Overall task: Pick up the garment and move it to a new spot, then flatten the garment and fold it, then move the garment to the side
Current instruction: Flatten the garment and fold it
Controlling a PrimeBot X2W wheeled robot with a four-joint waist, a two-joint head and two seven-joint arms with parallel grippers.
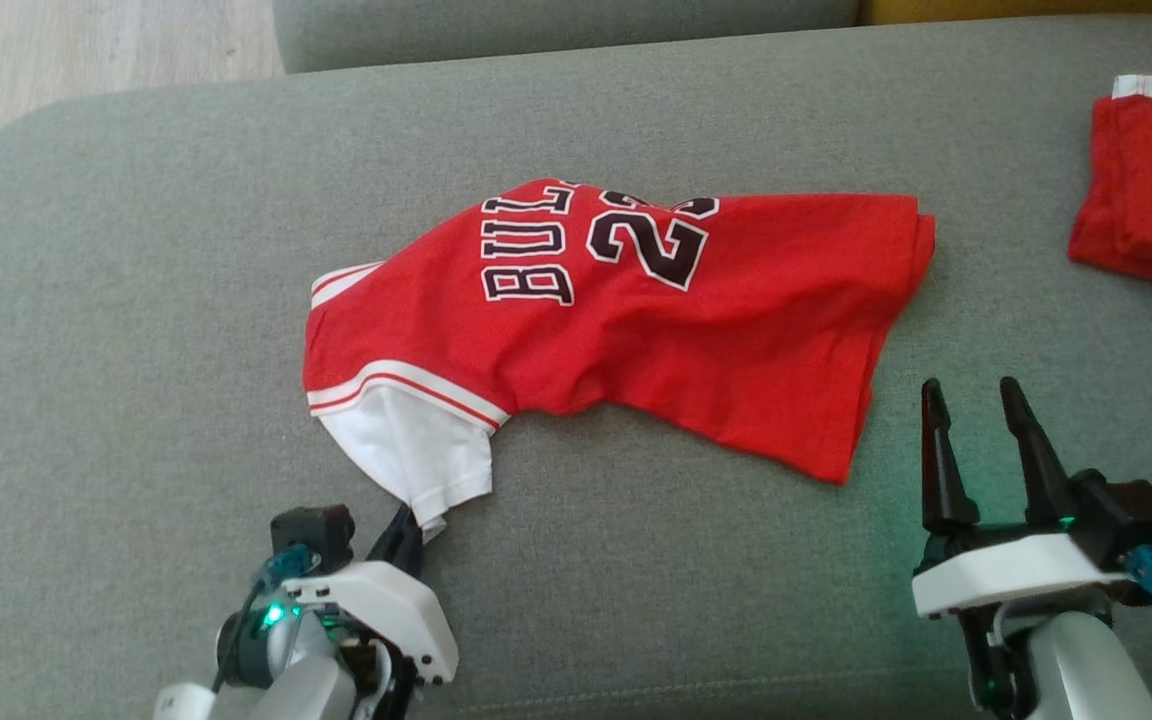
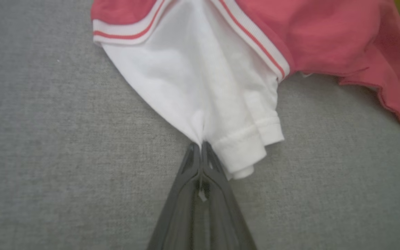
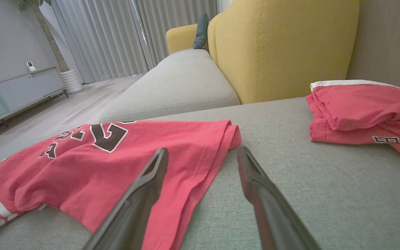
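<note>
One grey fabric sofa seat (image 1: 136, 300) holds the red basketball jersey (image 1: 716, 330) at its centre, long axis left-right, white sleeve (image 2: 200, 86) leftward. Another folded red garment (image 1: 1146, 190) sits at the seat's right edge. Left gripper (image 2: 200, 144) pinches the sleeve; right gripper (image 1: 969, 386) gapes empty.

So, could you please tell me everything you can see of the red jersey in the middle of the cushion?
The red jersey is soft-looking knit fabric with black, white-edged lettering and numerals and white-and-red striped trim. It lies rumpled and partly folded over itself on the grey cushion. Its white sleeve sticks out toward the robot, its edge pinched in the shut left gripper.
</note>
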